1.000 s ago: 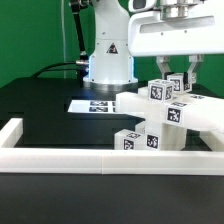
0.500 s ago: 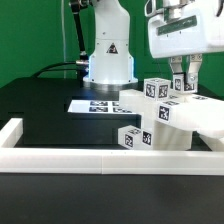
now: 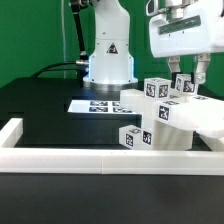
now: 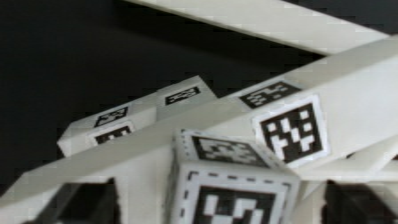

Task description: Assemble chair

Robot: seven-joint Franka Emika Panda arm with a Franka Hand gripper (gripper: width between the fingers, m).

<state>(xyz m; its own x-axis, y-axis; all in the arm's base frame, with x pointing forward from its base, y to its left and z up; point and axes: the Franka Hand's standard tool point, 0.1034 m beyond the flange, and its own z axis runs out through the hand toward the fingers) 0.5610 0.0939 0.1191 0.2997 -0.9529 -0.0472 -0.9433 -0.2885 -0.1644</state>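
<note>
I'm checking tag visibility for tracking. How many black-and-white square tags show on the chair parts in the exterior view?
7 at least: two on the low block, two each on the two raised blocks, one dark patch on the slanted piece. Others may be hidden behind the parts.

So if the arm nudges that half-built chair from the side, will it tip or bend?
The chair looks stiff: thick, blocky white plastic pieces. It probably slides before tipping, since it rests against the white border frame. Its upper tagged blocks stick out, so a high push could rock it.
</note>
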